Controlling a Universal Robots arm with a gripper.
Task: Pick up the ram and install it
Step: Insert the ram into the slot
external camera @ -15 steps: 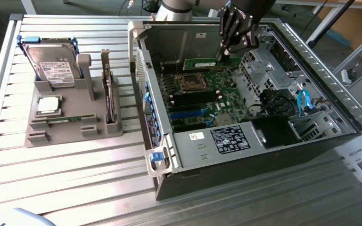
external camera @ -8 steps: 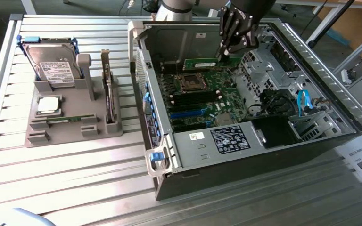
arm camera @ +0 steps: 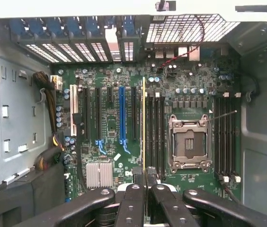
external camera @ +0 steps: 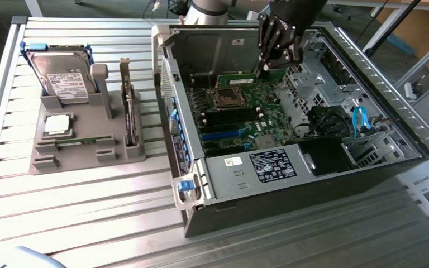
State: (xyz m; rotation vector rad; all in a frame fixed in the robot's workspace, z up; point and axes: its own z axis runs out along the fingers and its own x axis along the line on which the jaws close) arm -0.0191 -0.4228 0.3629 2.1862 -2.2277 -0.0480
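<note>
We see the gripper (external camera: 265, 66) (arm camera: 145, 182) inside the open computer case (external camera: 199, 47) (arm camera: 15, 118), with its fingers pressed together on the ram (external camera: 237, 73) (arm camera: 144, 127). In the wrist view the ram shows edge-on as a thin line over the motherboard (external camera: 252, 120) (arm camera: 190, 101). It runs parallel to the black memory slots (arm camera: 156, 132) and lies between them and the blue expansion slot (arm camera: 121, 116). The CPU socket (arm camera: 188, 144) is just beyond these slots. The case walls stand close around the board, and only the top side is open. How high the ram hangs above the board, we cannot tell. Outside, on the exterior view's left, the grey holder (external camera: 73, 151) carries a hard drive (external camera: 64, 78), well apart from the case.
</note>
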